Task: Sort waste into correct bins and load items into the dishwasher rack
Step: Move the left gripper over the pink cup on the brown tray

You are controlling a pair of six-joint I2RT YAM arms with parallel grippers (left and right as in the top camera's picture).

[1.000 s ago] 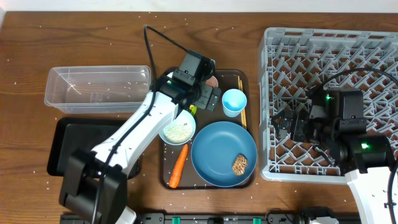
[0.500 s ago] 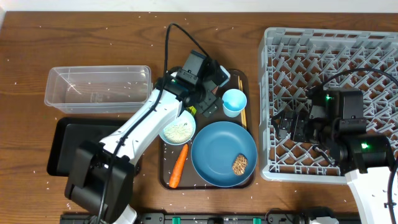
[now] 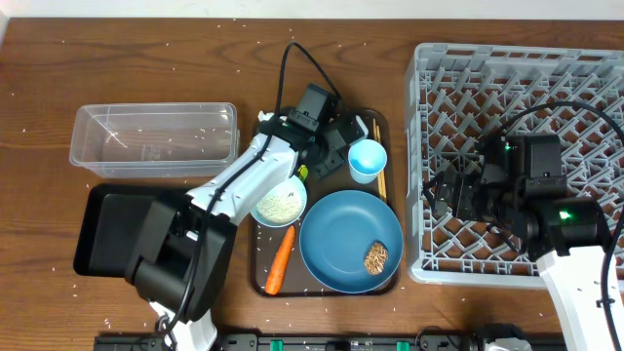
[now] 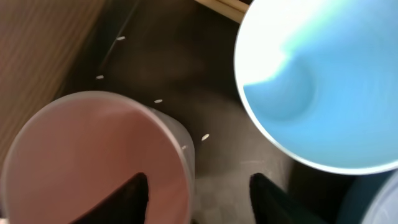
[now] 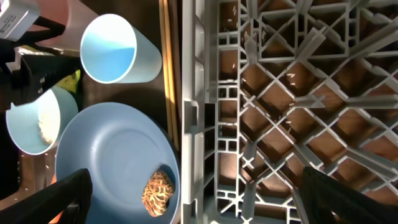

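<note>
Reaching across the tray [image 3: 258, 273], the left pincer [image 4: 199, 180] gapes astride the pink-lined cup [image 4: 93, 155] wall.

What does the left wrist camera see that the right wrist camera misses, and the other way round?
Only the left wrist view looks down into the small cup with pink inside, with the left fingers astride its wall, one inside and one outside.

Only the right wrist view shows the grey rack, the blue plate carrying a brown lump, the white bowl with rice, and the right fingers spread wide.

Both show the light-blue cup, the chopsticks and the dark tray floor.
</note>
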